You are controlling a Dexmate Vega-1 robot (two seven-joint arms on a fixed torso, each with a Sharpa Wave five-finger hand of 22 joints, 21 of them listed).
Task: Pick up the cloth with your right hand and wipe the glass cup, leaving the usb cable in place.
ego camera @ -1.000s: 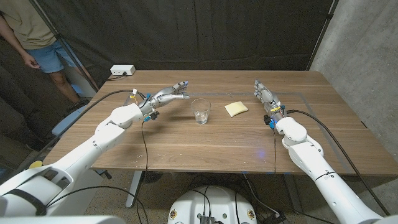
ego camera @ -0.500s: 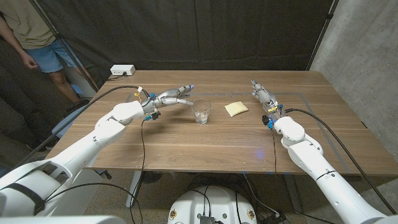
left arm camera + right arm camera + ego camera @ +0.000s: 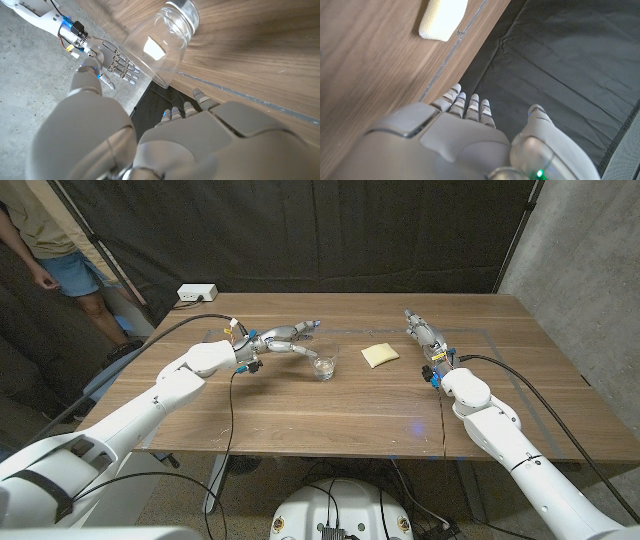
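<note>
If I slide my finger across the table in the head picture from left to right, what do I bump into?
White box → left robot hand → glass cup → yellow cloth → right robot hand.

A clear glass cup (image 3: pixel 323 366) stands upright at mid-table. A folded pale-yellow cloth (image 3: pixel 379 355) lies flat nearby, apart from it.

The glass cup (image 3: pixel 162 42) is seen close beyond the left hand (image 3: pixel 165 145) (fingers apart, nothing held), on the wooden worktop (image 3: pixel 260 55). The right hand (image 3: pixel 112 60) is shown at upper left.
</note>
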